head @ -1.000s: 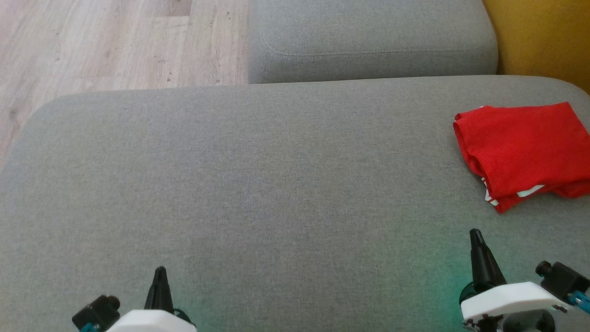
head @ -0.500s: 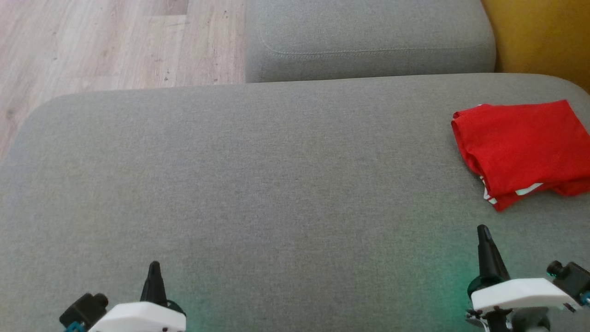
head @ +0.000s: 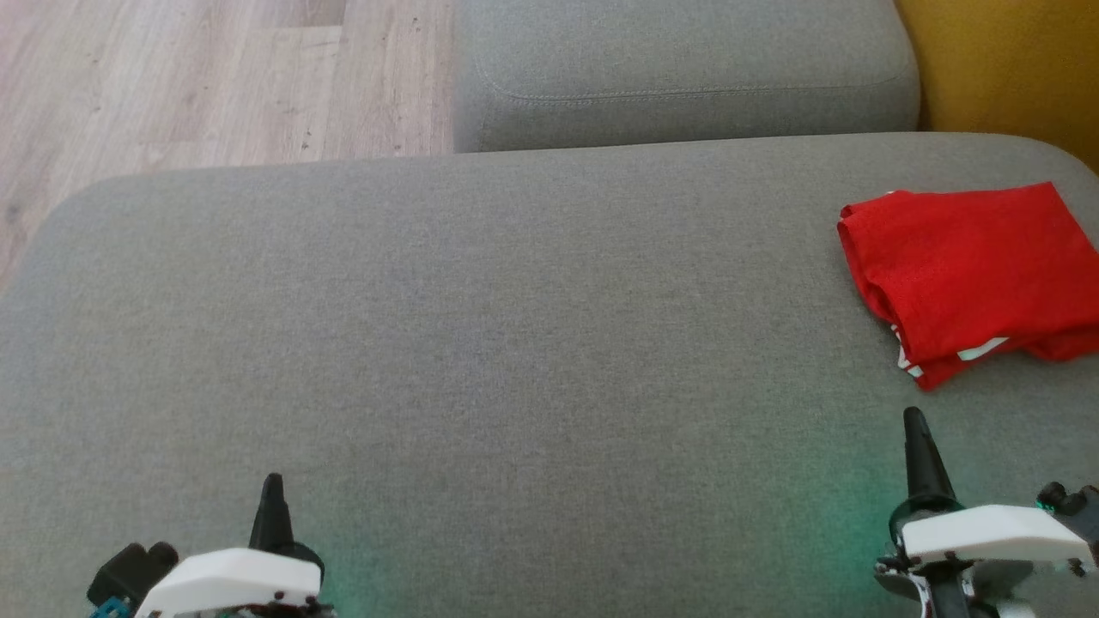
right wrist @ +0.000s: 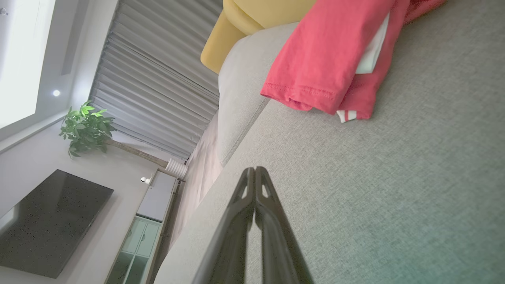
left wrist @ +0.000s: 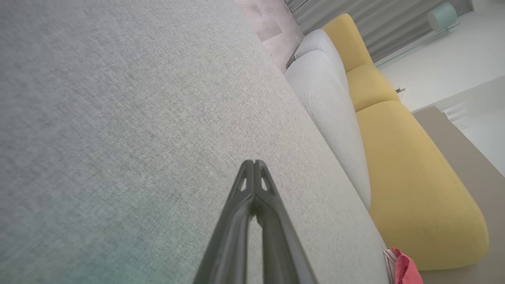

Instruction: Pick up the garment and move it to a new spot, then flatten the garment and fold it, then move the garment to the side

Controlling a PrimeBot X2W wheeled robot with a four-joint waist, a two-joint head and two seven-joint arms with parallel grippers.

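Nearest to you, the left gripper [head: 273, 479] sits at the lower left of the head view. Its two dark fingers are pressed tip to tip with nothing between them, and the left wrist view shows the same. Compared with a second ago it has slid further out to the left. The right gripper [head: 913, 415] is at the lower right, its fingers likewise pressed together and empty, and it has drifted out to the right, so your two arms now stand wider apart than before. Both point away from you over the bare grey seat [head: 515, 343], with a faint green glow on the fabric beside each.

Further out on the right, the red garment [head: 970, 275] lies folded on the seat near its right edge, with white trim showing at its near corner. It is just beyond the right gripper and apart from it. It sits a touch higher and further left in the head view than a second ago, as does the whole picture, so that is the camera shifting and not the cloth.

Beyond the seat is a grey cushion [head: 687, 77], with a yellow cushion [head: 1004, 69] to its right and wooden floor [head: 172, 86] to its left.
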